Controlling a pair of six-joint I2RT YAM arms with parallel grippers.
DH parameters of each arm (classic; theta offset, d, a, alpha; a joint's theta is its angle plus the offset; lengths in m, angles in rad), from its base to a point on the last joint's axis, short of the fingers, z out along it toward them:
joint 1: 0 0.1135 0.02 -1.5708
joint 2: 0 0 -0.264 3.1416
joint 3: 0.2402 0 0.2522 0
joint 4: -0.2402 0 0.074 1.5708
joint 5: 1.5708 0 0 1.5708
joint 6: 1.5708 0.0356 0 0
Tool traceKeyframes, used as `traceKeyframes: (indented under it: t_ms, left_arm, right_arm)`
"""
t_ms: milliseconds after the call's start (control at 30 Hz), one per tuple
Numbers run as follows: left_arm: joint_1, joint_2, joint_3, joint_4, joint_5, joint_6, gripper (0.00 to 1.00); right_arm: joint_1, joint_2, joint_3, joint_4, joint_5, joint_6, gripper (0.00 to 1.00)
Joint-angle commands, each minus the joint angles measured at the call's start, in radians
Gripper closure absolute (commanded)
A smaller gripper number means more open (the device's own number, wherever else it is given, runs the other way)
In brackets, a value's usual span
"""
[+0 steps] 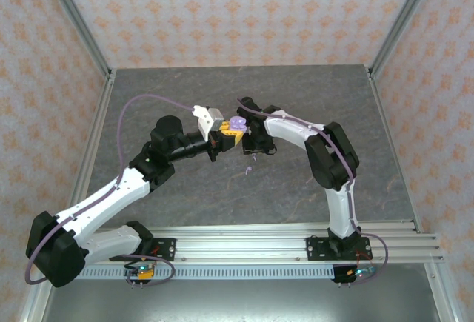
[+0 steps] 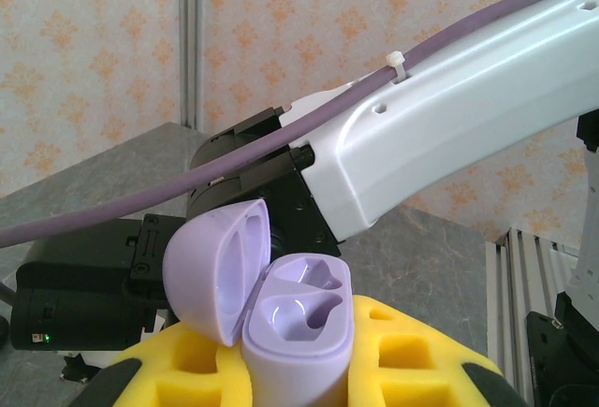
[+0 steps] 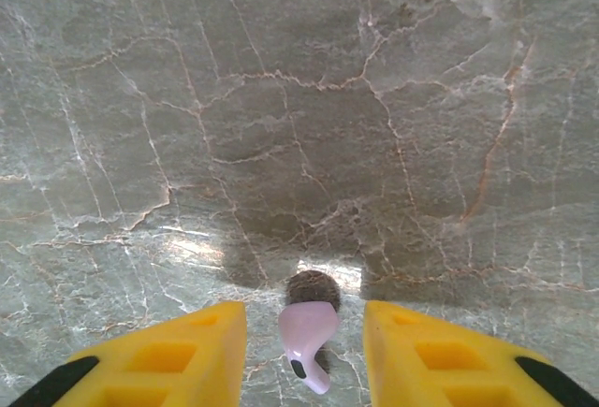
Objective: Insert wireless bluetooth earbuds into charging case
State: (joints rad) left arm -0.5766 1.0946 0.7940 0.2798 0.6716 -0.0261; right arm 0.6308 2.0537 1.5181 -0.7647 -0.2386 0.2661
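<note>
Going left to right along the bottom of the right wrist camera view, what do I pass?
Yellow gripper finger → pale lilac earbud → second yellow gripper finger.

grey marbled tabletop [image 3: 299, 98], pale and rusty veins; one lilac earbud [image 3: 309, 332] lying on it.

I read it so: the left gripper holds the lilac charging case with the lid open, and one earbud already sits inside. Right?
Not quite. The left gripper holds the lilac charging case with the lid open, but both wells are empty, as the left wrist view shows.
</note>
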Motion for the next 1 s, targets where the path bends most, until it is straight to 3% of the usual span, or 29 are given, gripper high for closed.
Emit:
traceKeyframes:
  t_ms: [0, 967]
  left_arm:
    - [-0.007, -0.022, 0.021, 0.007, -0.009, 0.011, 0.94]
    - [-0.009, -0.035, 0.01, 0.01, -0.017, 0.01, 0.93]
  right_arm:
    - [0.006, 0.009, 0.021, -0.033, 0.018, 0.005, 0.62]
    - [0.03, 0.086, 0.06, -0.079, 0.103, 0.016, 0.7]
